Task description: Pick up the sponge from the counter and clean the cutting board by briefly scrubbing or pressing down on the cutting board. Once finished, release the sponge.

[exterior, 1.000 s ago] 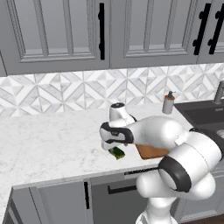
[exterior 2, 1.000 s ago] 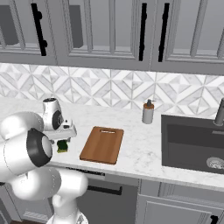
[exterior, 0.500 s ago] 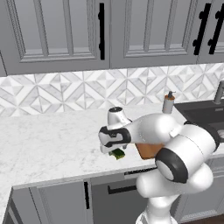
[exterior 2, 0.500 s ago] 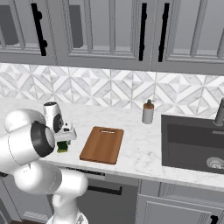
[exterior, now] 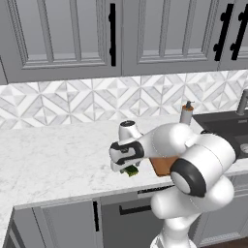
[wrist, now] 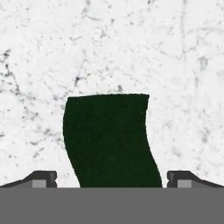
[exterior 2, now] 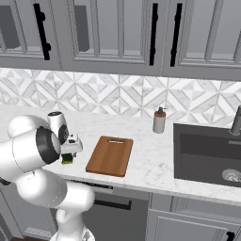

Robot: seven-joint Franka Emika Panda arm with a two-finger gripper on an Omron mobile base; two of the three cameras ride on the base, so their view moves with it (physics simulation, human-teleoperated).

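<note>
I am holding my fingers (wrist: 112,177) spread wide astride the sponge (wrist: 109,138), gripping nothing, its long axis running straight ahead from them.

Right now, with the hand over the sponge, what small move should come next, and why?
Probably a short further descent, then closing. In the hand view the sponge lies on the counter between the two fingertips, which stand wide on either side without touching it. The gripper sits just above it, and the cutting board is untouched.
</note>
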